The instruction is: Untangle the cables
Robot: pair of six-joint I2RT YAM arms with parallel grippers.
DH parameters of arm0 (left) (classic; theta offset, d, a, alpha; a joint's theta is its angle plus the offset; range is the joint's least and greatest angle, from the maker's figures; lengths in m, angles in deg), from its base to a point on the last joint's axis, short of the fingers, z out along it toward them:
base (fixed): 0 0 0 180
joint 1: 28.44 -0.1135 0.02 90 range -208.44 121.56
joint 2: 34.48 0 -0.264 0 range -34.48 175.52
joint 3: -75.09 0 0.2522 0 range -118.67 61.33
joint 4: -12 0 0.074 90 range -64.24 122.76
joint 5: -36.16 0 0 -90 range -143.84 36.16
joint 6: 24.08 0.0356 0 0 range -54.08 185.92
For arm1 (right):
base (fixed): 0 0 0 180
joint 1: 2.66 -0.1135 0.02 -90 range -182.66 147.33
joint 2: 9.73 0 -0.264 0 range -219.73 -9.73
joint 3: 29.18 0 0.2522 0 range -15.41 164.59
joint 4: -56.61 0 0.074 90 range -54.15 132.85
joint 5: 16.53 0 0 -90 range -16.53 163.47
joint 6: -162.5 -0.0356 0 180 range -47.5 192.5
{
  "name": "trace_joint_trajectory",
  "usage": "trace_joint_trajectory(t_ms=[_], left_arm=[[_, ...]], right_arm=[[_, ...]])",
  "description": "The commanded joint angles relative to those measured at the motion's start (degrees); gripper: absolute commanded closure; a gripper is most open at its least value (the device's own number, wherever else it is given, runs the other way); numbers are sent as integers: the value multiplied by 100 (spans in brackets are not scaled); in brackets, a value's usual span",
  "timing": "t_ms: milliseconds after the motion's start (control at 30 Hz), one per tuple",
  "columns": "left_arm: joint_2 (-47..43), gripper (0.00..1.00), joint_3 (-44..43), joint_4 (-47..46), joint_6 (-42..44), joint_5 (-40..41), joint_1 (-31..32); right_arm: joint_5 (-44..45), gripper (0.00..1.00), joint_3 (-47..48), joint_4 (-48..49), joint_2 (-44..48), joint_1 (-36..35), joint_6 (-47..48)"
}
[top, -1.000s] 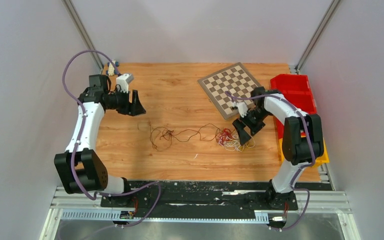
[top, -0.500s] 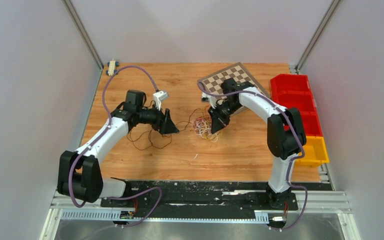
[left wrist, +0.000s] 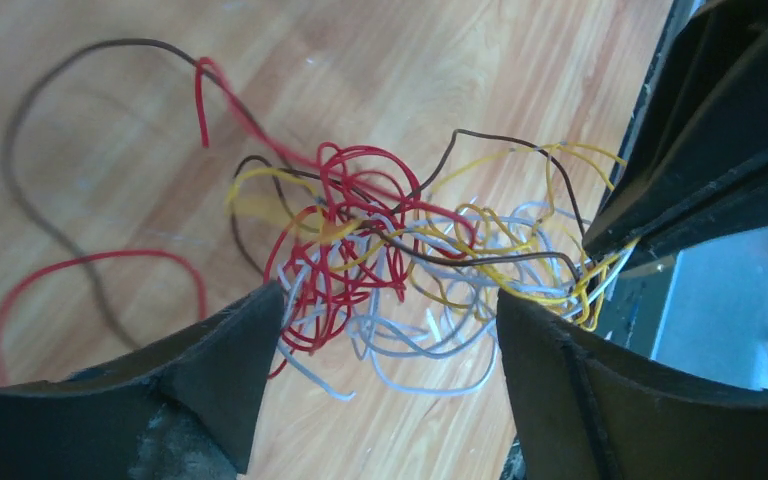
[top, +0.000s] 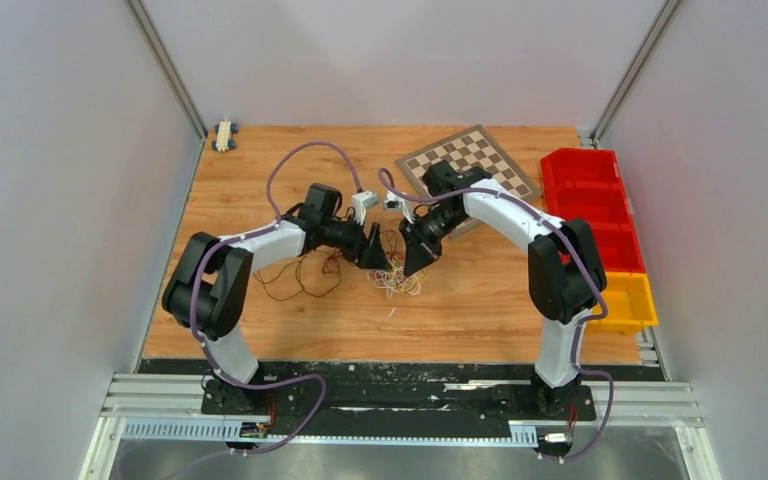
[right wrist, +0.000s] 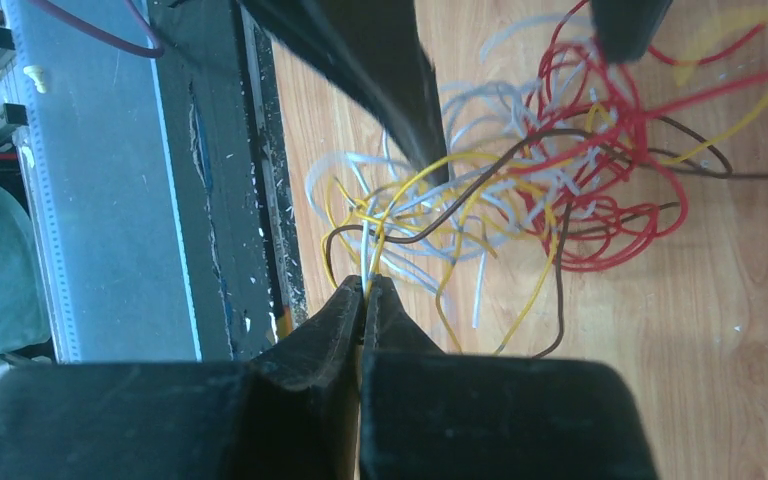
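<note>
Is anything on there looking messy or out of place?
The cables: red, brown, yellow and white wires knotted in one clump. The chessboard behind them sits crooked.

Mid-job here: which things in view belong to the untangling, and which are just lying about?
Job: cables, tangled; left claw, open around them; right claw, shut on yellow strands.
Lying about: chessboard; red bins; yellow bin; small pale object at the far left corner.

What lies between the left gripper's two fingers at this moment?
The cables: their red, white, yellow and brown tangle sits in the gap of the open left gripper, as the left wrist view shows.
</note>
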Motion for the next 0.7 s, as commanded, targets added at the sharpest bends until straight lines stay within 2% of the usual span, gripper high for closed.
trace_joint_trajectory(t_ms=[0, 33, 67, 100, 133, 167, 200, 233, 333, 500, 667], left_arm=[[346, 27, 15, -677, -329, -58, 298], [480, 43, -13, -729, -541, -63, 284], [520, 52, -16, -769, -602, -100, 268], [495, 68, 27, -784, -655, -128, 217], [422, 76, 83, -851, -677, -180, 182], [231, 93, 228, -882, -715, -162, 59], [110, 97, 293, -827, -725, -115, -15], [-122, 100, 388, -756, -696, -25, -221], [-686, 100, 436, 53, -395, 492, -788], [-1406, 100, 247, 1203, 149, 1875, -2424], [-1584, 100, -601, 1868, 919, 2544, -3870]], right_arm=[[-78, 100, 32, 196, 439, 21, 98], [-51, 100, 10, 202, 482, 29, 81], [-1, 100, -17, 198, 527, 50, 60], [41, 100, -28, 198, 580, 94, 29], [73, 100, -59, 191, 635, 175, -3], [106, 100, -106, 173, 692, 297, -21], [165, 100, -160, 144, 751, 436, -5], [282, 100, -235, 68, 821, 565, 62], [854, 100, -530, -213, 1026, 997, 406], [2074, 100, -1232, -275, 1331, 1865, 883], [2954, 100, -1582, -141, 1425, 2583, 1224]])
